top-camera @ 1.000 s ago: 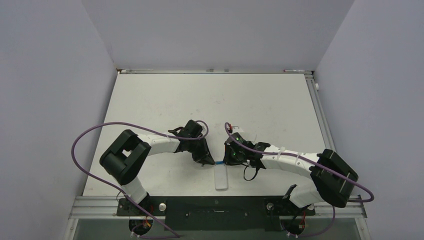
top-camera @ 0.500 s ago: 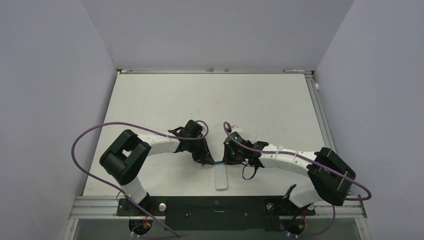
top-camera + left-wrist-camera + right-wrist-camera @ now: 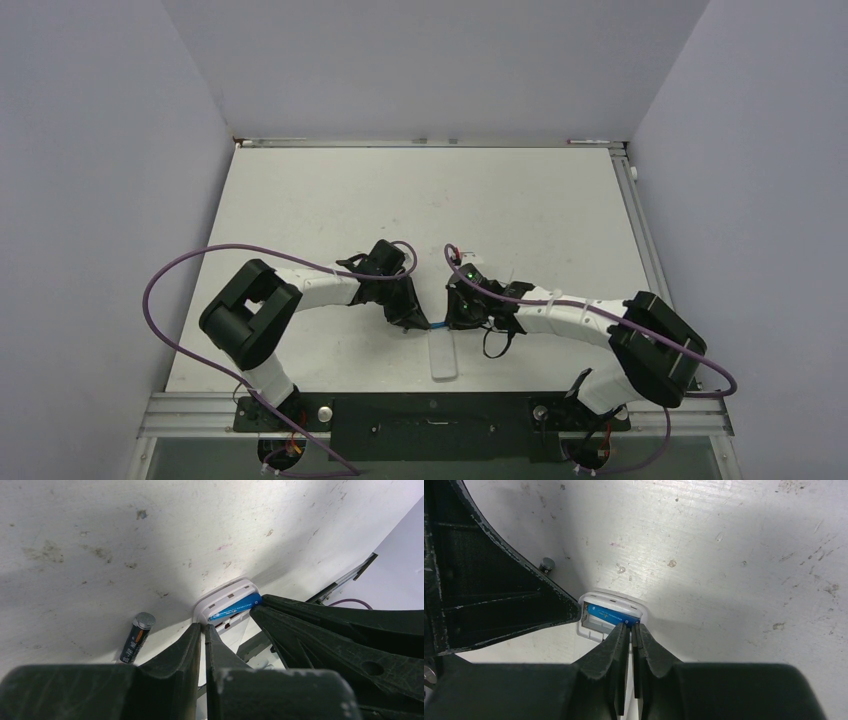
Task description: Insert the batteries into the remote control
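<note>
Right pincer (image 3: 630, 626) closed; blue battery (image 3: 606, 615) print unreadable

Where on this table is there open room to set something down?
The table is bare across its far half, between the back rail and the left end effector and right end effector, and along the right rail. Crowded: near centre, where both meet at the remote control and blue battery.

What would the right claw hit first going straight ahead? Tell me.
Probably the remote control, at the open bay holding the blue battery; the shut right claw looks almost on it, depth unclear.
</note>
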You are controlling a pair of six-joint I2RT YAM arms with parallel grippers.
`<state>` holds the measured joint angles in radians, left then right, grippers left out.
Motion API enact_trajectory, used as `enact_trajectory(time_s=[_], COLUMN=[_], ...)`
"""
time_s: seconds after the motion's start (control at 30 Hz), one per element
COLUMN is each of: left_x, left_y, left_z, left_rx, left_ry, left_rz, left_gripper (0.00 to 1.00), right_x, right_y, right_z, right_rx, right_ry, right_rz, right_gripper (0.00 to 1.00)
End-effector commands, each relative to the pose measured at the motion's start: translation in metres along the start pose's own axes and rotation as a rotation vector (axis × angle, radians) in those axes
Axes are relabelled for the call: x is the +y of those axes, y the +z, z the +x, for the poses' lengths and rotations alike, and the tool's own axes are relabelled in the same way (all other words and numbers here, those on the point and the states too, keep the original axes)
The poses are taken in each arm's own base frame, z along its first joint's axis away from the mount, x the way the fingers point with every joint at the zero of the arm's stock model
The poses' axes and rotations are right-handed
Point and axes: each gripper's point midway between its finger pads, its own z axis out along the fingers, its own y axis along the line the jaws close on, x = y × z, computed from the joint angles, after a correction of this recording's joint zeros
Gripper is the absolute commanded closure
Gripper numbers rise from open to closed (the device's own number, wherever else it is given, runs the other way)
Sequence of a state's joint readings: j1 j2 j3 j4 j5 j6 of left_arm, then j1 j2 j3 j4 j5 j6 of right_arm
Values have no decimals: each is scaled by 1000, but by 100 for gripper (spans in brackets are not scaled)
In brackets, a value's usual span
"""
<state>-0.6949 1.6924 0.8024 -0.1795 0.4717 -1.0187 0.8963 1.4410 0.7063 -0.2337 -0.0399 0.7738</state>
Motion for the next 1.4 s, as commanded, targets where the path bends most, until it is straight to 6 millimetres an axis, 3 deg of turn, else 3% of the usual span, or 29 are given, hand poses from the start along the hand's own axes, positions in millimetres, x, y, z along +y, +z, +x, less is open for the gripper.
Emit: enact_trajectory(time_s=[0.0, 0.9, 1.37], left_x=[-19, -20, -17], left_y=[-7, -7, -6], left_z=[-3, -4, -5], left_rx=[-23, -18, -17], left_ry=[27, 37, 33], left_rz=[62, 71, 74], left_gripper=[96, 97, 97], right_x=[20, 28, 14], right_y=[0, 14, 21], right_z=[-13, 15, 31], right_rx=[-24, 102, 149], right_ry=[-7, -172, -263], right_rz=[-64, 25, 143], right_gripper=[91, 91, 91])
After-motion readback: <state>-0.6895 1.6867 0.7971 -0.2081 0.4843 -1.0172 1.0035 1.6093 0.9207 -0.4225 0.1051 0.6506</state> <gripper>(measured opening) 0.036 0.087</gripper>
